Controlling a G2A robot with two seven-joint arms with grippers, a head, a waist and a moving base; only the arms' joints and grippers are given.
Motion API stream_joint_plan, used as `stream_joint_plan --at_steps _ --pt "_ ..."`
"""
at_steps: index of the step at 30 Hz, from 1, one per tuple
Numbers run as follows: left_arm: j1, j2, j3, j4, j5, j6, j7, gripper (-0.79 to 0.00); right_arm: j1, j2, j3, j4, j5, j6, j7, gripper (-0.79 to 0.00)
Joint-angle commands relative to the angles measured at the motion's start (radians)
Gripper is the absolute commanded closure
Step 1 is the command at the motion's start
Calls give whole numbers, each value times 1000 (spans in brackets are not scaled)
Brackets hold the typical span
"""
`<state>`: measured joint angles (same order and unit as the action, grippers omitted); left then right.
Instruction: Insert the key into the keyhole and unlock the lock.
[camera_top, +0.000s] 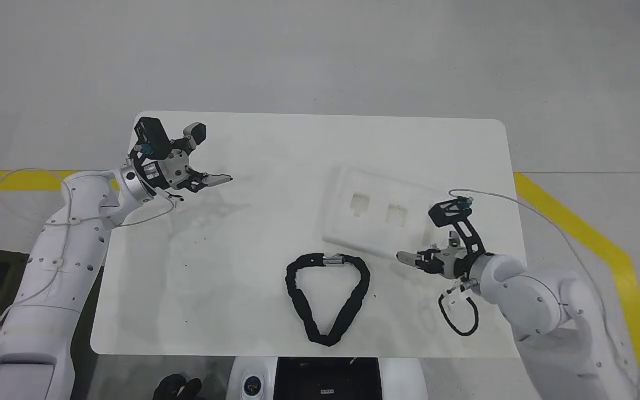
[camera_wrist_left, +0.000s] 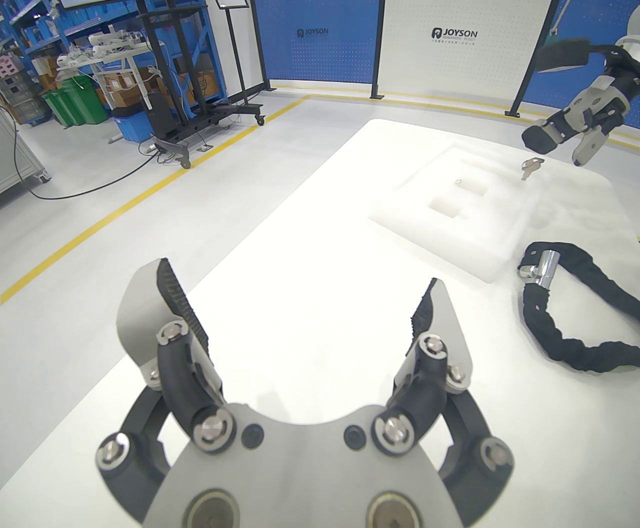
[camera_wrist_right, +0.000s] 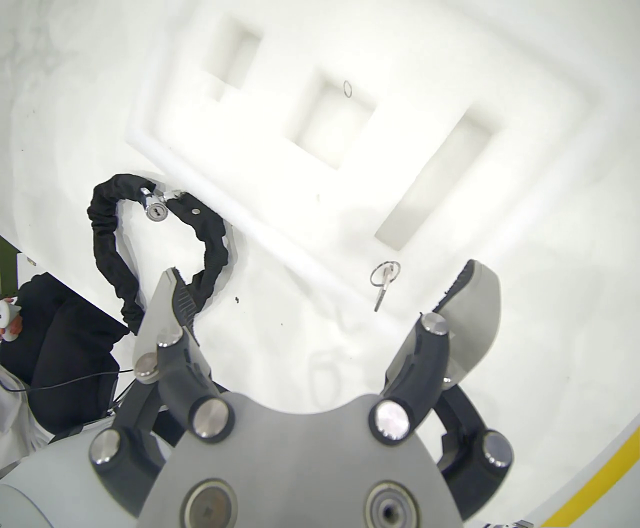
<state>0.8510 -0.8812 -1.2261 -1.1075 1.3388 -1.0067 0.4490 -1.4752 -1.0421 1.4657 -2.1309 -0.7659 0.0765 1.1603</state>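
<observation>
Key (camera_wrist_right: 385, 280): judged light, stiff, slippery; stood upright at tray (camera_wrist_right: 395, 145) edge; best pinched by ringed head
Right gripper (camera_wrist_right: 320, 285): held wide, near it

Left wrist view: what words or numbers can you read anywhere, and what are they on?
White wall panel: a dark company logo and name; the smaller line beneath is too small to read.
Blue wall panel: the same logo in dark print.
Black fabric-sleeved chain lock, small silver key, white foam tray: no print visible.
</observation>
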Motion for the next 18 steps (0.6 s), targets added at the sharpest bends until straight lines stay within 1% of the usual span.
stream_joint_plan --at_steps 1,4,6,7,9,10,12,15,18 --pt "0 0 0 0 0 0 0 -785 8 0 -6 10 -4 4 7 -785" --pt "0 0 0 0 0 0 0 -785 20 1 -15 23 -11 14 15 -785" --pt "0 0 0 0 0 0 0 -785 27 1 -21 33 -17 21 18 -736" --pt "0 0 0 0 0 0 0 -785 30 1 -24 37 -19 24 19 -736" --pt "0 0 0 0 0 0 0 -785 34 1 -29 45 -24 29 23 -696" --pt "0 0 0 0 0 0 0 -785 36 2 -30 49 -32 31 26 -662" --pt "0 0 0 0 0 0 0 -785 39 2 -33 53 -32 34 29 -570" --pt "0 0 0 0 0 0 0 -785 41 3 -34 59 -38 38 36 -391" --pt "0 0 0 0 0 0 0 -785 42 5 -31 63 -56 47 43 -376"
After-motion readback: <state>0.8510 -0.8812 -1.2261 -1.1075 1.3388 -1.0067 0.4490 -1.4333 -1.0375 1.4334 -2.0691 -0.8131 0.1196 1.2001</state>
